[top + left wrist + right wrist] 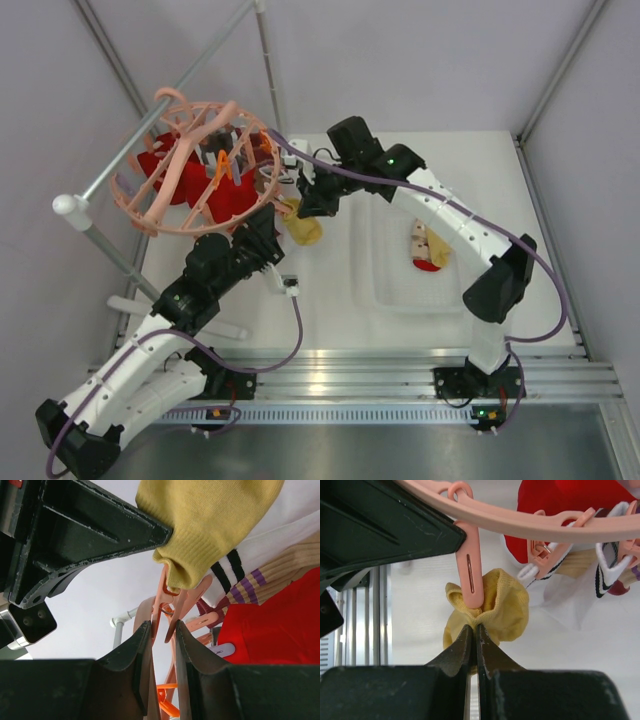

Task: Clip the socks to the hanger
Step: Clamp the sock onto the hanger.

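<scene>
The peach-pink hanger [190, 170] hangs at the back left with red socks [235, 200] and a striped sock [607, 575] clipped on. My right gripper [476, 627] is shut on the cuff of a mustard yellow sock [507, 610], holding it up against a dangling clip [472, 575] under the hanger ring [530, 527]. My left gripper [163, 630] is shut on that clip's peach handles [161, 605], squeezing them. The yellow sock's cuff sits in the clip's mouth, with a finger of the right gripper [90, 535] beside it. In the top view both grippers meet at the hanger's near right rim, beside the sock [305, 230].
A clear plastic tray [385, 290] on the white table holds a red-and-beige sock [428, 250]. The grey metal rail [120, 160] carries the hanger, with a white end knob [68, 206]. A small black camera sits on my left arm's wrist mount. Frame posts stand at the corners.
</scene>
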Motion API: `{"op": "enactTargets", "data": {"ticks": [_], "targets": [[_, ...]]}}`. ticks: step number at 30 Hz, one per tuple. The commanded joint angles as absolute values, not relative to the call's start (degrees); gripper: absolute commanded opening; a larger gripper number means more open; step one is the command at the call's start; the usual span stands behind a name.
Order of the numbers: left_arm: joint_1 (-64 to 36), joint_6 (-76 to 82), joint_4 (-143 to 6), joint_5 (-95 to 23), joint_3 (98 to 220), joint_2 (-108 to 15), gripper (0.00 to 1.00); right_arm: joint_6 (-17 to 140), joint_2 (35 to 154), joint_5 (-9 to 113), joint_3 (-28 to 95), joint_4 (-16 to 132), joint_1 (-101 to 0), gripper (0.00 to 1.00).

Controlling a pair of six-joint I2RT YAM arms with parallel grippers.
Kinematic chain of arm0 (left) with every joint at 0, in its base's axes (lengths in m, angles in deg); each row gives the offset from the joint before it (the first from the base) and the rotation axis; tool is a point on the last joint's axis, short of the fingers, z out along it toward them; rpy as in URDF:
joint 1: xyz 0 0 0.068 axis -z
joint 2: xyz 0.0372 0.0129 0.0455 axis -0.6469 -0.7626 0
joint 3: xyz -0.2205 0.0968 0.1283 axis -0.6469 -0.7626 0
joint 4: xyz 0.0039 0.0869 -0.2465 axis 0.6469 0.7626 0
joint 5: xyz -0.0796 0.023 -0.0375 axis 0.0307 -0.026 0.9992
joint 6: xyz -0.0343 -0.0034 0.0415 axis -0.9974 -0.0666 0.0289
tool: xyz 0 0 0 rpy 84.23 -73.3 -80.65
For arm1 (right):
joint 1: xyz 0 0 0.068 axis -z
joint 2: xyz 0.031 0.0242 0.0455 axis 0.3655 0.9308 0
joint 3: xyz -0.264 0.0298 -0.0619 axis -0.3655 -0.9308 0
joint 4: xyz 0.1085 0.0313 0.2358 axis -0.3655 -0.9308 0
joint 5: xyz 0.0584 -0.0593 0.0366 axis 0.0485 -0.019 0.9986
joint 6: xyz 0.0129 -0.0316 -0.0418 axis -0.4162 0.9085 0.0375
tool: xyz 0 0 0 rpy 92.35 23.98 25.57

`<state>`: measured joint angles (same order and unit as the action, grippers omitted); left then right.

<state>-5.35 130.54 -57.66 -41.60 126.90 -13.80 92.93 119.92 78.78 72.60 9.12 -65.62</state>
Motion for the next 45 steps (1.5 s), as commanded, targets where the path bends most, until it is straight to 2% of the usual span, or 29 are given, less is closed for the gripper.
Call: {"op": "enactTargets", "data": {"ticks": [1,8,18,21,24,29,31,32,34,43,45], "targets": [[-4.5,150.7,-51.9,-34.6,124.2,-14.4,0.00,91.4,121.0,80.9,76.4,10.4,-67.1,0.00],[-4.5,150.9,-51.9,-34.9,124.2,-14.5,0.00,91.2,121.4,81.5,77.5,10.5,-67.2,0.00],[-4.5,148.1,-52.5,-35.1,124.8,-13.5,0.30,90.9,120.3,80.3,75.3,12.2,-66.5,0.00],[-4.5,145.5,-52.7,-35.0,125.6,-13.3,0.35,90.5,120.4,80.2,75.1,12.9,-65.7,0.00],[-4.5,144.6,-53.4,-35.0,125.6,-12.9,0.50,90.2,120.3,80.3,74.6,13.8,-64.9,0.00],[-4.5,142.4,-53.7,-33.7,125.8,-12.0,0.56,89.5,120.1,80.6,73.9,15.1,-63.9,0.00],[-4.5,141.1,-53.8,-33.0,125.7,-11.4,0.63,89.1,119.7,80.6,73.5,15.7,-63.5,0.00],[-4.5,140.6,-53.7,-32.5,125.7,-10.9,0.69,88.9,119.7,80.5,73.5,16.0,-63.4,0.00],[-4.5,138.1,-53.8,-31.2,125.7,-9.4,0.90,88.6,119.9,80.1,73.4,17.1,-62.8,0.00],[-4.5,127.5,-47.1,-25.0,127.0,-2.1,0.93,85.9,121.1,78.5,73.3,22.7,-60.1,0.00],[-4.5,125.7,-46.4,-25.4,126.8,0.0,0.93,85.6,120.7,78.0,72.8,23.9,-59.9,0.14]]}}
